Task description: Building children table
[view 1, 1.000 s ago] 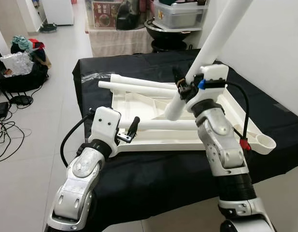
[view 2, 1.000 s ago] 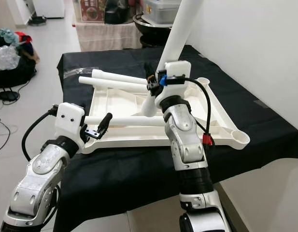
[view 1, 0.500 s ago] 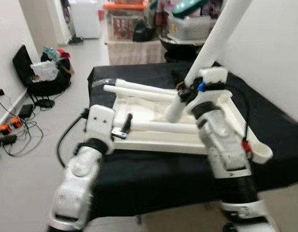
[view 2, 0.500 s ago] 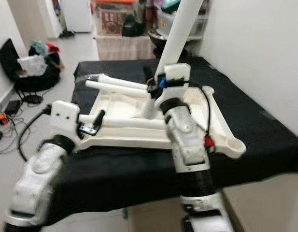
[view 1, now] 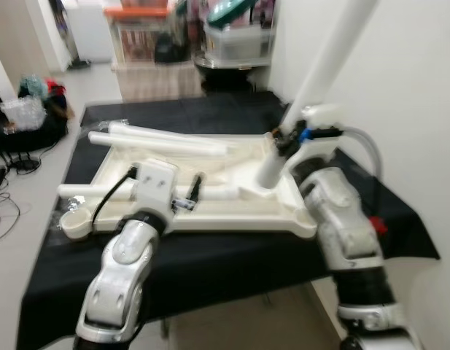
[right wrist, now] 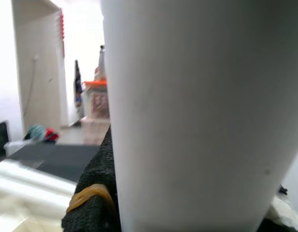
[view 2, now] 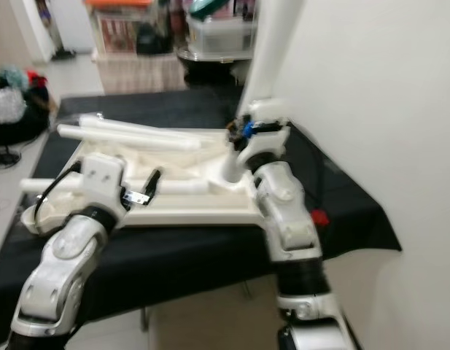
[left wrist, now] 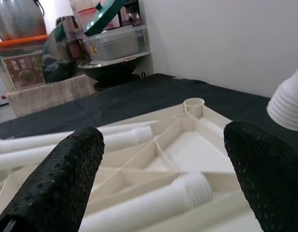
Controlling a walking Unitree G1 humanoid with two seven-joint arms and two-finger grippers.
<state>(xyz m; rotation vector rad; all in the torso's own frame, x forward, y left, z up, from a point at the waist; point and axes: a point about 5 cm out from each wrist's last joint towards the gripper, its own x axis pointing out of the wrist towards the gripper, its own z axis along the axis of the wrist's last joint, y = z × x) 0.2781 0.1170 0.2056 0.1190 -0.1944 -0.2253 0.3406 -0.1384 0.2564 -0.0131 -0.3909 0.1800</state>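
A white plastic tabletop (view 1: 232, 211) lies upside down on a desk (view 1: 210, 255) draped in black cloth, its ribbed underside facing up and a round socket at each corner. The right tool (view 1: 283, 138) is clamped on a long white leg (view 1: 323, 69), holding it tilted with its threaded lower end (view 1: 268, 175) well above the tabletop near the corner closest to the right arm. The left tool (view 1: 192, 195) hovers over the near edge of the tabletop with its fingers (left wrist: 62, 179) spread apart and nothing between them. Another leg (left wrist: 153, 205) lies loose inside the tabletop just in front of that tool, and two more legs (view 1: 163, 138) rest across the far side. The step in hand looks like fitting the held leg into a corner socket. The next move probably calls for lining the threaded end up squarely over the socket (view 1: 306, 217), bringing the leg closer to upright, then pressing and turning it in, while the left tool could steady the tabletop so it does not slide on the cloth.
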